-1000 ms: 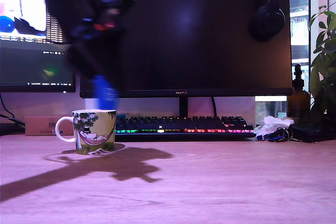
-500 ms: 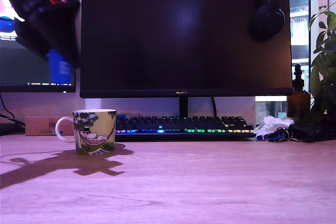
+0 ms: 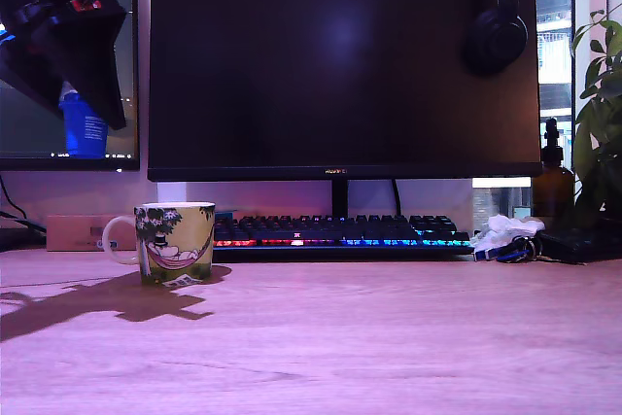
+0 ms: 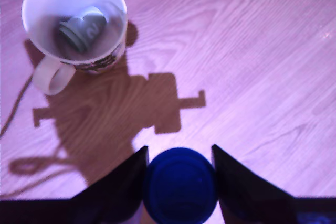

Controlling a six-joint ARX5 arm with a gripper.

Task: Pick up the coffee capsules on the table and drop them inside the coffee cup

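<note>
The fingers [image 4: 179, 182] are squeezing the blue capsule [image 4: 179, 184] (grey capsule [image 4: 84, 29] is sitting in the cup [image 4: 113, 56]), not dropping it yet

The claw [image 4: 179, 182] hides the blue capsule's [image 4: 180, 186] sides; the arm seems cropped above.

Two coffee capsules, one blue [image 4: 180, 184] and one grey [image 4: 84, 27], one coffee cup [image 3: 176, 242], two monitors [image 3: 340, 65]

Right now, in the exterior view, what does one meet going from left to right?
Blue capsule in the gripper → cup → keyboard → headphones → brown bottle → plant.
</note>
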